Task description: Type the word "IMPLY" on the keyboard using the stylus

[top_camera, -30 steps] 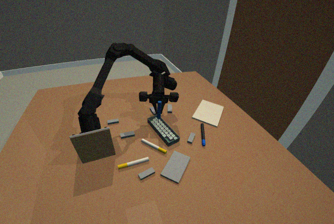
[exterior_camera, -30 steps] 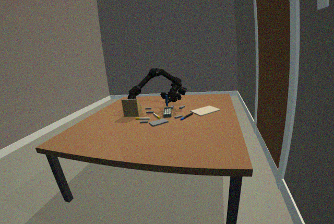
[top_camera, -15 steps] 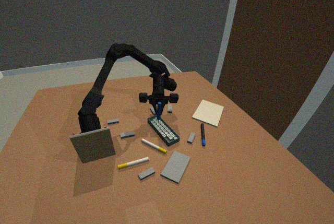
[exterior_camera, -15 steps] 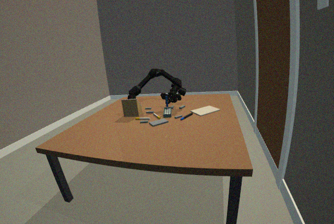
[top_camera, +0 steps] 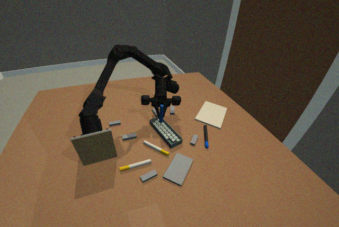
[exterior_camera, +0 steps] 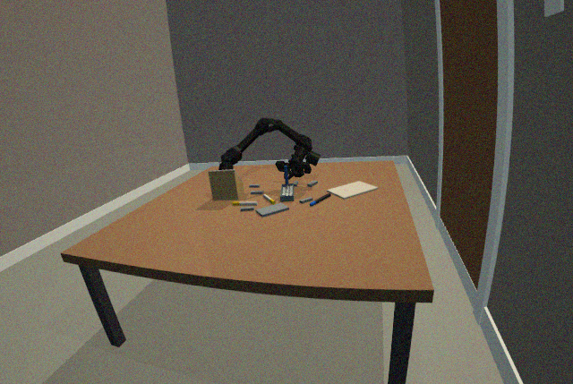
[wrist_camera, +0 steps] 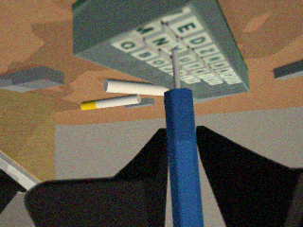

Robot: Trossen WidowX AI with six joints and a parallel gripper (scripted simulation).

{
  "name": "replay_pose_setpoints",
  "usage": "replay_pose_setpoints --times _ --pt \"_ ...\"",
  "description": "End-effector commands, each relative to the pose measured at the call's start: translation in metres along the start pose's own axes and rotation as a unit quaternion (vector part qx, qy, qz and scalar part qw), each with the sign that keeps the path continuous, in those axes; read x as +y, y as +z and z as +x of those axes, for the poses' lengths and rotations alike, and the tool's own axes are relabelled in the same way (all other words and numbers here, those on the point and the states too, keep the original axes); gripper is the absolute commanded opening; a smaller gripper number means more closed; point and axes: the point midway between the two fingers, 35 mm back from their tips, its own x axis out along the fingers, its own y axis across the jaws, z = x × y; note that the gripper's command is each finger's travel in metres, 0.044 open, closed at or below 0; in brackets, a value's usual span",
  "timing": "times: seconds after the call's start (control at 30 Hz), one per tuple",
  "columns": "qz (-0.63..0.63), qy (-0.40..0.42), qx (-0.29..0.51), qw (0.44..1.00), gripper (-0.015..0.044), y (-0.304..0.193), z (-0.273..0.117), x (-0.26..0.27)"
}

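My gripper [top_camera: 161, 115] [wrist_camera: 181, 133] is shut on the blue stylus [top_camera: 161, 109] [exterior_camera: 286, 174] [wrist_camera: 181, 161] and holds it nearly upright, its thin grey tip pointing down at the keyboard. The keyboard [top_camera: 176, 144] [exterior_camera: 286, 198] [wrist_camera: 114, 28] is a dark green block with pale letter keys. In the top view the stylus is over the keyboard's far end. In the wrist view the tip overlaps the key beside N, which seems to read Y. Whether it touches or presses that key cannot be told.
An upright panel [top_camera: 94, 147] [exterior_camera: 224, 184] stands near the arm's base. Two white-and-yellow pens [top_camera: 155, 147] [top_camera: 135, 165], a grey slab [top_camera: 178, 169] and several small grey blocks lie around the keyboard. A black-and-blue pen [top_camera: 205, 136] and a cream pad [top_camera: 211, 114] lie to the right.
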Motion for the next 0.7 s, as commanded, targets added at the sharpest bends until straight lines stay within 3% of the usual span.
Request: replay_pose_setpoints --times 0.0,0.4,0.67 --pt "0.003 0.001 -0.002 1.0 0.0081 0.002 0.001 0.0" --pt "0.003 0.001 -0.002 1.0 0.0081 0.0 0.0 0.0" --pt "0.003 0.0 -0.001 1.0 0.0081 -0.031 -0.018 0.0"
